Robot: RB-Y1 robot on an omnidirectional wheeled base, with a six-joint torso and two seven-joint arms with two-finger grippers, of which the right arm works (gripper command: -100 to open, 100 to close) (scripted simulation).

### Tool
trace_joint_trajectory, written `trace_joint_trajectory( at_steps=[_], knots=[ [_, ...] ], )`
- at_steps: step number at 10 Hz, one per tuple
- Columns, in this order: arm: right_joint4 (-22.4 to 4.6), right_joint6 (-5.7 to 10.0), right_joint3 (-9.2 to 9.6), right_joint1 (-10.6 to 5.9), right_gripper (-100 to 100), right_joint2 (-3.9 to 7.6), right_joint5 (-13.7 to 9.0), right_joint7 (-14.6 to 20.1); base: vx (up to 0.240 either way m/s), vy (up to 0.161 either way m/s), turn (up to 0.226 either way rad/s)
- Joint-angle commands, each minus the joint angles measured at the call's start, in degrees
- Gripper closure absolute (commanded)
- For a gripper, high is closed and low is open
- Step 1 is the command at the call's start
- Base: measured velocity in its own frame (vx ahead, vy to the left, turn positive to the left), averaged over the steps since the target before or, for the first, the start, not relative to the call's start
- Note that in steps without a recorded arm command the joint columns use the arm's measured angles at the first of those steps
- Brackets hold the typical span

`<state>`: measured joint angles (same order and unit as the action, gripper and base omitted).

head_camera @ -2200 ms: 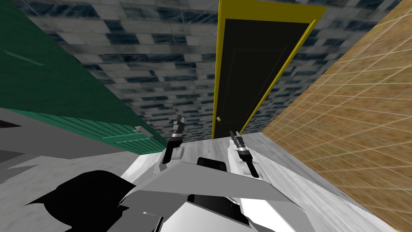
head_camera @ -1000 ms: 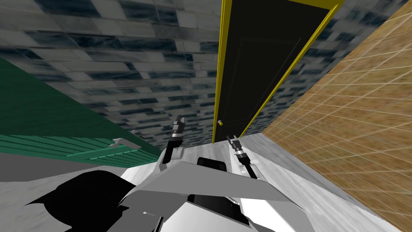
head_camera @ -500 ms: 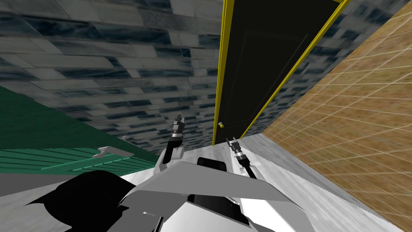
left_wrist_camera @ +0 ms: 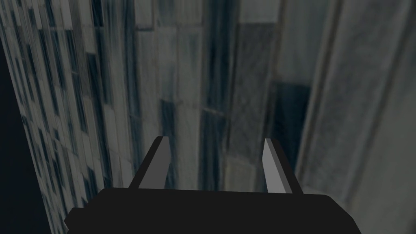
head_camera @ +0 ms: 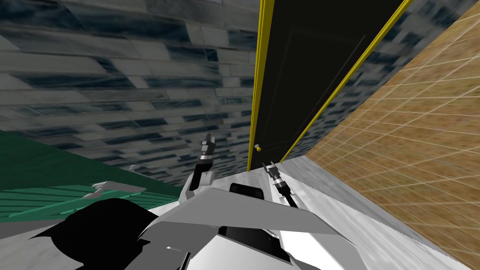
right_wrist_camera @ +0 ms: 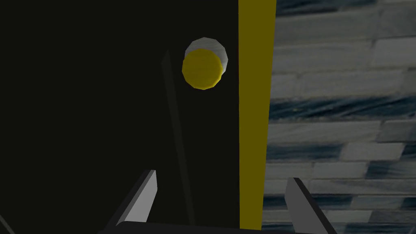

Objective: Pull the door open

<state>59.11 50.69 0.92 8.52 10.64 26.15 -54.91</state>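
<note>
Knob is seen ahead of the right gripper, by the door edge, untouched; fingers spread, empty; left gripper spread, farther off.

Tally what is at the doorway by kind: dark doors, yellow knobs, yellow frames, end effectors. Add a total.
dark door: 1
yellow knob: 1
yellow frame: 1
end effectors: 2, the left end effector and the right end effector, both open
Total: 5
</note>
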Motion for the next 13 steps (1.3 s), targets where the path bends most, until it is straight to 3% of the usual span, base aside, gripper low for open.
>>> trace_joint_trajectory(
  at_steps=[1, 6, 7, 10, 13],
  knots=[
    [-1.81, 0.78, 0.01, -0.32, -100, 0.27, 0.7, -1.29, 0.118, 0.019, -0.05],
    [-6.99, 2.65, -0.01, -1.6, -100, 0.59, 2.37, -4.52, 0.132, 0.014, -0.047],
    [-6.12, 2.3, 0.03, -1.32, -100, 0.56, 2.19, -4.02, 0.054, 0.006, -0.009],
    [-8.75, 1.32, 0.95, -3.52, -100, 0.75, -2.19, -6.89, 0.003, 0.13, 0.142],
    [-10.4, 0.65, 1.54, -4.92, -100, 0.87, -5.04, -8.67, 0.054, 0.099, 0.107]
  ],
)
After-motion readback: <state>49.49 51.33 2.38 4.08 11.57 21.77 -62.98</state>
